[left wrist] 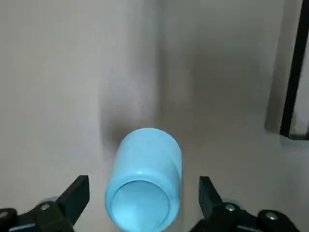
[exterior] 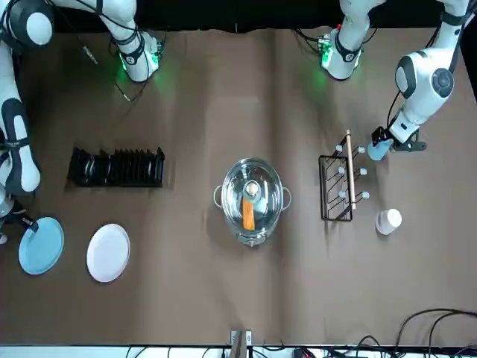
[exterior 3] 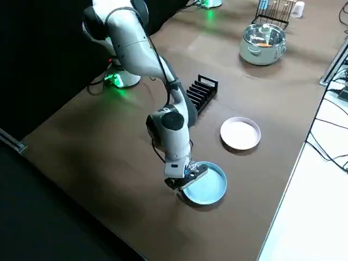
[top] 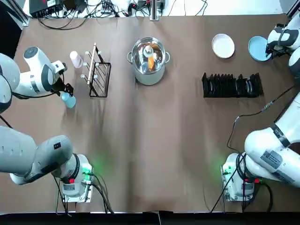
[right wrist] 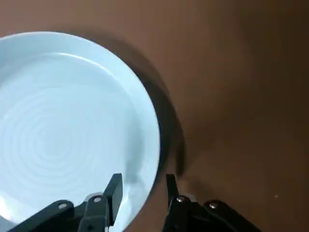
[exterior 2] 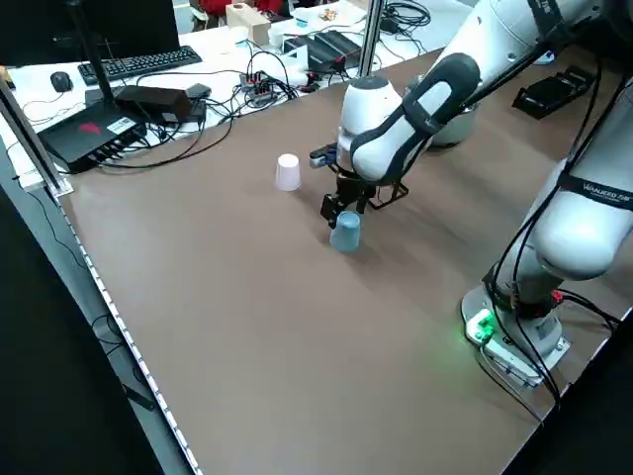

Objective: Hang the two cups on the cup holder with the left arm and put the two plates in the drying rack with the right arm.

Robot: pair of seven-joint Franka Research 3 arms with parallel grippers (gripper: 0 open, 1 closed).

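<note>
Beside the cup holder [top: 98,72] | blue cup [left wrist: 144,186] straddled by open left gripper [left wrist: 144,198] | blue plate [right wrist: 67,125] rim bracketed by right gripper [right wrist: 142,186], half-closed | plate may be dropped if pinched shallowly

Cups, plates, holder and rack on the table
Blue cup [top: 69,100] and white cup [top: 76,59] are beside the cup holder [top: 97,72]; white plate [top: 223,46] and blue plate [top: 258,48] lie beyond the drying rack [top: 231,85].

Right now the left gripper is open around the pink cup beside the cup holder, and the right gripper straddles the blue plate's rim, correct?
Not quite: the left gripper is open around the blue cup, as the left wrist view shows. The pink cup stands apart. The rest holds: the right gripper straddles the blue plate rim.
</note>
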